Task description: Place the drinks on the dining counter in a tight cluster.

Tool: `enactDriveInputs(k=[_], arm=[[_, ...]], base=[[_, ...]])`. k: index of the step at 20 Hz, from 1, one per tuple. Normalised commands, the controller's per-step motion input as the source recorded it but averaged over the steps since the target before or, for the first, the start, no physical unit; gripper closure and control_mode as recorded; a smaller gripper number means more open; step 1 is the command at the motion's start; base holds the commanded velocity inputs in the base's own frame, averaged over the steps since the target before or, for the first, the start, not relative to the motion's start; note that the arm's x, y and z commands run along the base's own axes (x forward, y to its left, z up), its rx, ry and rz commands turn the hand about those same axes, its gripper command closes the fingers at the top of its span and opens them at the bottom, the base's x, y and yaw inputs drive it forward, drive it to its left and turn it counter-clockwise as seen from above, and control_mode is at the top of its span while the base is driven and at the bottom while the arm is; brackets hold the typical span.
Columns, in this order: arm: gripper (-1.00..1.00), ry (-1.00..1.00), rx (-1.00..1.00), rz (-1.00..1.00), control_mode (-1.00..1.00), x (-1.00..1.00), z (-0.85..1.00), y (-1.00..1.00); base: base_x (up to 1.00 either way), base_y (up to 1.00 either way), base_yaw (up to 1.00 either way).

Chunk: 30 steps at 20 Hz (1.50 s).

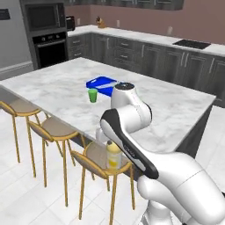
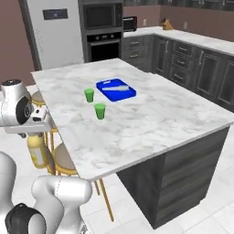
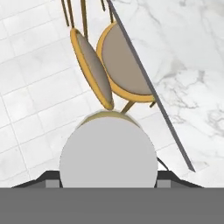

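1. Locate the yellow juice bottle (image 1: 113, 154): tall, grey cap (image 3: 108, 151), upright above a tan bar stool (image 1: 94, 157) beside the dining counter (image 1: 66, 94).
2. Note the gripper (image 2: 37, 130) pinches the bottle below its cap.
3. Observe two green cups (image 2: 94, 103) near a blue tray (image 2: 116, 88).

The arm hides the top of the yellow juice bottle (image 1: 113, 157) and part of the near stool (image 1: 94, 160). The grey cap (image 3: 108, 151) appears between the pincer's fingertips.

Yellow juice bottle (image 1: 113, 154), seemingly grey-capped; white-grey marbled dining counter (image 1: 66, 94)
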Motion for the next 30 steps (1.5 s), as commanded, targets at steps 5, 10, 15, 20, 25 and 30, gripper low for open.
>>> enactDriveInputs(k=[5,10,15,20,25,30], arm=[[1.0,0.0,0.0,0.0,1.0,0.0,0.0,0.0],[1.0,0.0,0.0,0.0,1.0,0.0,0.0,0.0],[1.0,0.0,0.0,0.0,1.0,0.0,0.0,0.0],[1.0,0.0,0.0,0.0,1.0,0.0,0.0,0.0],[1.0,0.0,0.0,0.0,1.0,0.0,0.0,0.0],[1.0,0.0,0.0,0.0,1.0,0.0,0.0,0.0]], base=[[0.03,0.75,-0.24],[-0.05,0.72,-0.22],[-0.01,0.66,-0.33],[0.12,0.58,-0.4],[0.25,0.52,-0.45],[0.09,0.64,-0.35]])
